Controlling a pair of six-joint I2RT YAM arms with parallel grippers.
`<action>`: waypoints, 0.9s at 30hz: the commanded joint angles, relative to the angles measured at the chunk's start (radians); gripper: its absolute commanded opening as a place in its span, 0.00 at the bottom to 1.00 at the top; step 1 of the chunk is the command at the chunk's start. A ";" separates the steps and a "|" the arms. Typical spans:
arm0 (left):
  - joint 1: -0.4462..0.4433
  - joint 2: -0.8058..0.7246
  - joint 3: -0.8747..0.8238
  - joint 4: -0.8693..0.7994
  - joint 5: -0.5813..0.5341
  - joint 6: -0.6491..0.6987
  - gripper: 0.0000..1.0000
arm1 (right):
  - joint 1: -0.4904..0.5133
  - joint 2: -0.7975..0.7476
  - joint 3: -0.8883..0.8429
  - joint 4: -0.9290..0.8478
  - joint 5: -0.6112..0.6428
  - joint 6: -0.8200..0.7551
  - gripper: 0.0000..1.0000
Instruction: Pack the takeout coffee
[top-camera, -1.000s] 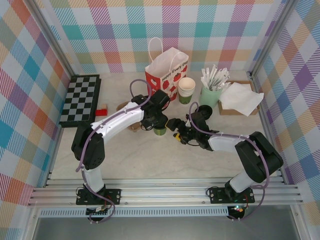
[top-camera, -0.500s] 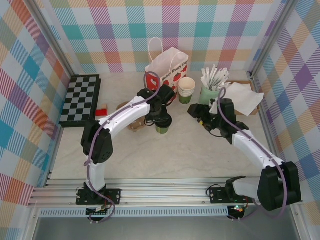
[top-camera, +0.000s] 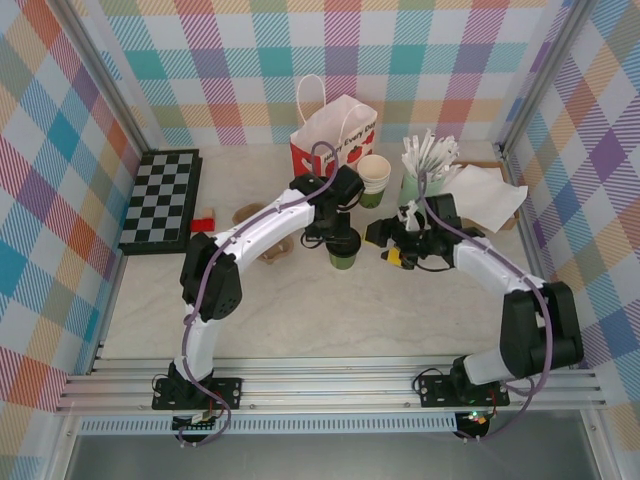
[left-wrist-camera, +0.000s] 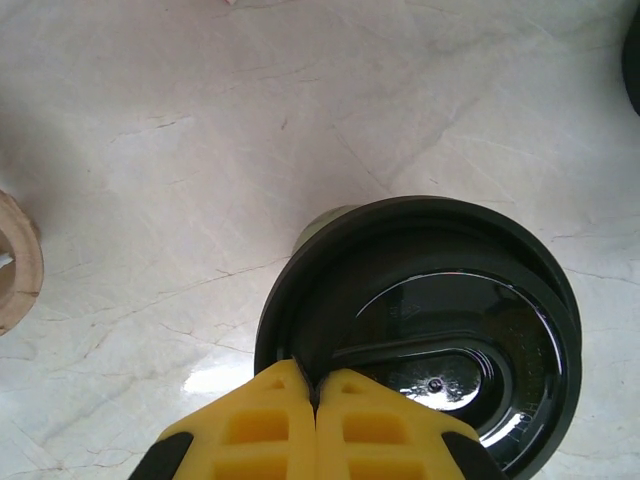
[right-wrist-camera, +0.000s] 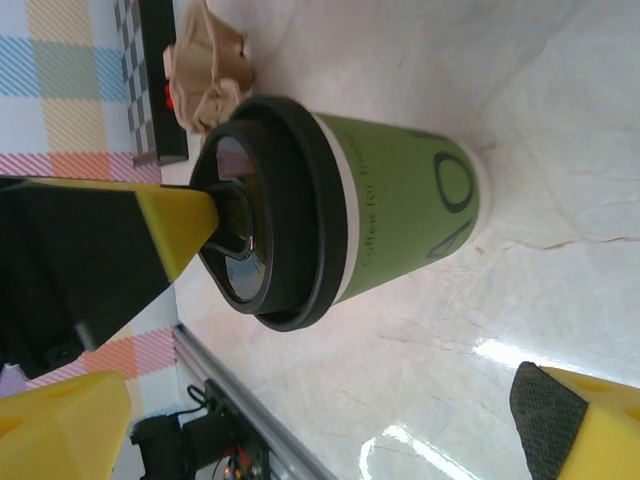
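A takeout coffee (top-camera: 345, 259), a green paper cup with a round black lid (left-wrist-camera: 430, 340), stands mid-table in front of the paper bag (top-camera: 335, 140). My left gripper (top-camera: 340, 240) comes down on it from above. Its yellow fingers (left-wrist-camera: 270, 420) are shut on the near rim of the lid. In the right wrist view the cup (right-wrist-camera: 400, 220) fills the middle, with the left gripper's yellow fingertip on the lid. My right gripper (top-camera: 385, 240) hangs just right of the cup, level with it. It stands wide open (right-wrist-camera: 320, 430) with nothing between its fingers.
Behind the cup stand the apple-print bag, a stack of lidless cups (top-camera: 373, 175) and a pale green holder of white sticks (top-camera: 420, 185). White napkins (top-camera: 480, 195) lie at the back right. A chessboard (top-camera: 160, 200) and crumpled brown paper (top-camera: 268, 250) lie to the left.
The left gripper has moved the cup to the right. The right arm swung away to the right, then came back beside the cup with its jaws wider.
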 joint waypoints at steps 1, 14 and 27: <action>-0.018 0.028 0.022 -0.030 0.031 0.029 0.00 | 0.016 0.061 0.041 0.064 -0.103 0.030 0.99; -0.017 0.022 0.025 0.006 0.085 0.054 0.03 | 0.066 0.249 0.110 0.029 0.049 0.073 0.94; -0.003 -0.167 -0.069 0.179 0.076 0.024 0.24 | 0.074 0.220 0.103 -0.033 0.129 0.081 0.92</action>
